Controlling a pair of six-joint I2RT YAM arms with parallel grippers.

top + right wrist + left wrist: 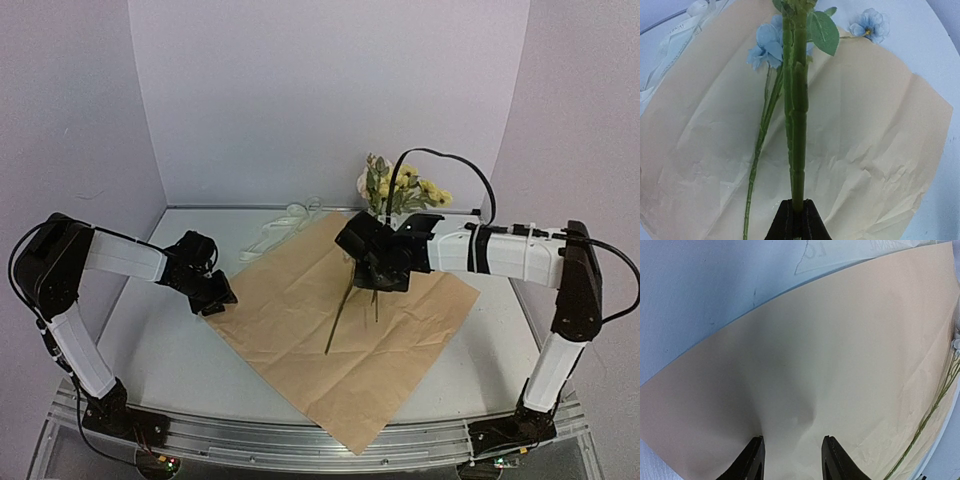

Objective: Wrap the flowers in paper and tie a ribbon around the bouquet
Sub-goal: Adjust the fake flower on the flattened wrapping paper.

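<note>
Found paper spread tan side up on table, turned as a diamond, with near corner overhanging near edge. Noted ribbon heaped just past its far-left side, toward far edge.

Logged right gripper clamped tight on thick main stem of flowers. Bunch carried over far-right part of paper, blooms toward far edge, stem ends slanting down toward table centre. Cannot tell whether tips touch the sheet.

Logged left gripper at left corner of paper, jaws about half apart, gripping nothing, only the sheet showing in the gap.

Judged step: laying flowers on paper.
- Lower until stems rest along the sheet before letting go.
- Aim blooms just beyond far corner, stems down the diagonal.
- Mind thin loose stem already lying on the paper beside the main one; tuck under.
- Pin left corner against sliding.
</note>
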